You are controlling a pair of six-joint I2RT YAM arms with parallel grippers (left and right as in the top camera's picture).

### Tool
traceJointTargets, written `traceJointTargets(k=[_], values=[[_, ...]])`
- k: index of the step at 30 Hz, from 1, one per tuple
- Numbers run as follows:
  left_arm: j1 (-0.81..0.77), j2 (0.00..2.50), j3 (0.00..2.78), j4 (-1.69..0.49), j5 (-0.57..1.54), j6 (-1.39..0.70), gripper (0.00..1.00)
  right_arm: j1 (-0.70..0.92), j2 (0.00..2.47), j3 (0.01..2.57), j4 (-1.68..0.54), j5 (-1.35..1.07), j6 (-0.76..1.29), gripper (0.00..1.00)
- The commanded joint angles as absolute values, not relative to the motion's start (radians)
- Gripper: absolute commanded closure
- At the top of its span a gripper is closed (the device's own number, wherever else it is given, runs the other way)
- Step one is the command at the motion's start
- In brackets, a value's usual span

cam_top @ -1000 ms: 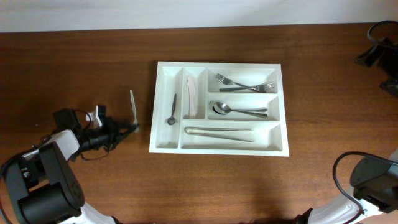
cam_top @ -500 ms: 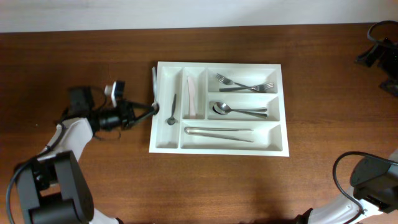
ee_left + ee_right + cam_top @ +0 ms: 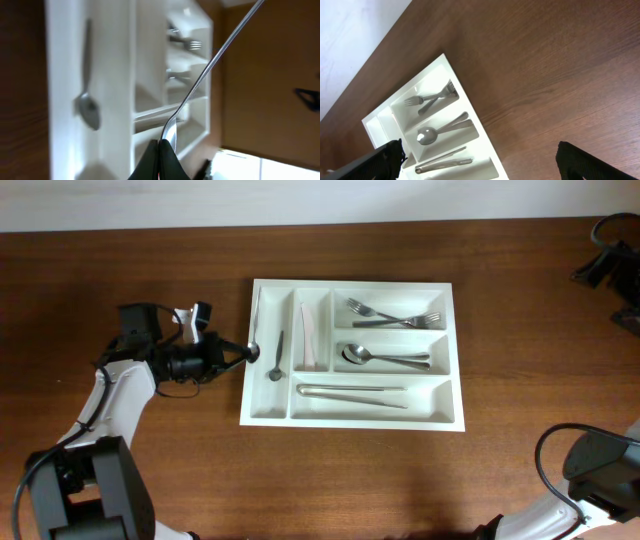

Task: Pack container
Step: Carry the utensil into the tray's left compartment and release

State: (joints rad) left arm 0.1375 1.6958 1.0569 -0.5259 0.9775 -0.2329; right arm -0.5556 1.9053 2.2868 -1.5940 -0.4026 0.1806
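The container [image 3: 350, 284] is a white tray with five compartments, lying mid-table. My left gripper [image 3: 243, 352] is shut on the bowl end of a thin metal spoon [image 3: 256, 315]. The spoon's handle points away along the tray's left rim. In the left wrist view the black fingertips [image 3: 152, 161] pinch that spoon [image 3: 210, 65] above the tray [image 3: 60, 75]. A small spoon [image 3: 277, 358] lies in the left narrow compartment. My right gripper [image 3: 485, 160] is open and empty, high above the table and looking down at the tray [image 3: 445, 57].
The tray holds two forks [image 3: 395, 315], spoons [image 3: 380, 358], a knife [image 3: 350, 392] and a pale utensil [image 3: 310, 335]. Dark hardware [image 3: 610, 260] sits at the table's far right corner. The right arm's base [image 3: 600, 470] is at the lower right.
My left gripper has carried the spoon to the right, from the bare table left of the tray to the tray's left rim. The right gripper has not moved.
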Motion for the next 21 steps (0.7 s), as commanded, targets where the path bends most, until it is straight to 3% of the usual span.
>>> traceJointTargets(k=[1, 5, 21], values=[[0.089, 1.689, 1.061, -0.551, 0.826, -0.272, 0.98, -0.557, 1.909, 2.281, -1.594, -0.411, 0.181, 0.01], [0.052, 1.689, 1.061, -0.58, 0.711, -0.284, 0.98, -0.557, 1.909, 2.281, -1.594, -0.411, 0.181, 0.01], [0.046, 1.779, 1.06, -0.607, 0.795, -0.323, 0.98, -0.557, 1.909, 2.281, -1.594, -0.411, 0.181, 0.01]])
